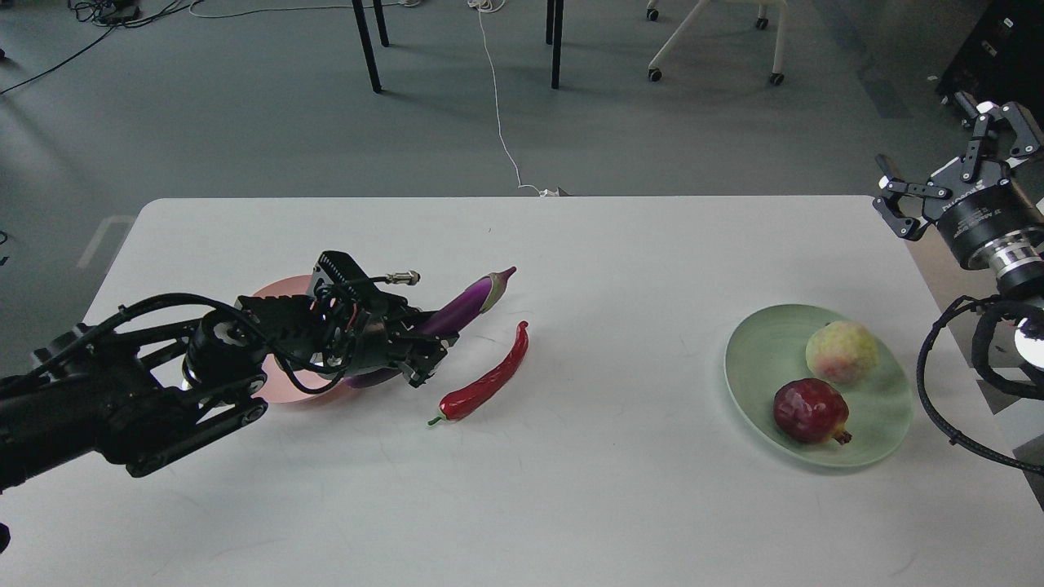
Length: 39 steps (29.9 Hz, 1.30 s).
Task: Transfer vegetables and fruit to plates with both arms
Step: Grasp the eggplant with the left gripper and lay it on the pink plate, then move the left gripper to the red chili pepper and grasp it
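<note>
White table (571, 489), left fingers (420, 359) clamping eggplant (469, 306), right fingers (950, 175) spread.

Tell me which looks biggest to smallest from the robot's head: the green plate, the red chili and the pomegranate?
1. Green plate, clearly the biggest.
2. Red chili, long but thin.
3. Pomegranate, rounder but shorter than the chili, so those two are close.
</note>
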{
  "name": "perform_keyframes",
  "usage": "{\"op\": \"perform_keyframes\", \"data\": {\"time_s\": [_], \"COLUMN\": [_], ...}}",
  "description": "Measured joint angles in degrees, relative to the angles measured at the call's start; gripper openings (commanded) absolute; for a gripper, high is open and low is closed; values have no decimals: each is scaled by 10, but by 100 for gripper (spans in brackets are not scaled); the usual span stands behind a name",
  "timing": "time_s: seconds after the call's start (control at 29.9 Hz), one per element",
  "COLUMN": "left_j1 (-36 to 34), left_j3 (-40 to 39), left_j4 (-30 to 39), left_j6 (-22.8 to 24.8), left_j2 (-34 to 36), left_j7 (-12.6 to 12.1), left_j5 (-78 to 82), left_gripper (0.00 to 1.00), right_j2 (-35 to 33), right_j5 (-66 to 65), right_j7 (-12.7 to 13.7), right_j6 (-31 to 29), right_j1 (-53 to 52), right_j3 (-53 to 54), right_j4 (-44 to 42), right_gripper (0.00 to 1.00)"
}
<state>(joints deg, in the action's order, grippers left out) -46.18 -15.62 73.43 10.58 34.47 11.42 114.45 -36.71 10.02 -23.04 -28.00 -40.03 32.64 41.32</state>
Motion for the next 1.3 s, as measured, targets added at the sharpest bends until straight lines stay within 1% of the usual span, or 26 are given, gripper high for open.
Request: {"op": "perform_keyframes", "data": {"time_s": [0.1,0.17,0.27,0.33,0.43,0.47,0.5,0.53,0.57,0.6,0.7,0.84,0.97,1.07,1.17,1.3], "left_j1": [-1,-1,3,12,35,40,44,47,49,51,52,52,49,41,-3,-61], "left_j3": [-22,-25,-19,-14,0,3,5,7,8,8,8,9,9,8,7,7], "left_j4": [52,67,54,16,-37,-47,-52,-56,-59,-62,-75,-80,-80,-79,-68,-31], "left_j6": [6,7,7,7,6,4,3,3,2,2,1,1,1,1,6,28], "left_j2": [73,122,165,175,174,172,170,166,160,156,142,134,133,132,115,59], "left_j7": [0,0,0,0,1,1,1,1,0,0,-2,-2,-1,-1,0,-1], "left_j5": [-70,-110,-139,-144,-146,-148,-149,-150,-150,-150,-148,-146,-141,-126,-110,-94], "left_gripper": [8,8,11,11,15,20,26,37,44,49,57,62,63,63,63,62], "right_j2": [0,1,4,8,15,15,16,16,16,16,14,10,8,7,5,0], "right_j5": [0,0,0,0,0,-1,-1,-1,-1,-1,-1,-1,-1,-1,-1,-1], "right_j7": [0,0,0,0,0,0,0,0,0,0,0,0,0,-6,-8,-9], "right_j6": [0,0,0,0,0,0,0,0,0,0,0,0,0,0,0,0], "right_j1": [0,0,0,0,0,0,0,0,-1,-1,-2,-2,-1,1,2,2], "right_j3": [0,0,0,0,0,0,0,0,0,0,0,0,0,0,0,0], "right_j4": [0,0,0,0,1,1,2,2,2,2,2,1,1,1,1,1], "right_gripper": [99,99,99,99,99,99,99,99,99,99,99,99,99,99,99,99]}}
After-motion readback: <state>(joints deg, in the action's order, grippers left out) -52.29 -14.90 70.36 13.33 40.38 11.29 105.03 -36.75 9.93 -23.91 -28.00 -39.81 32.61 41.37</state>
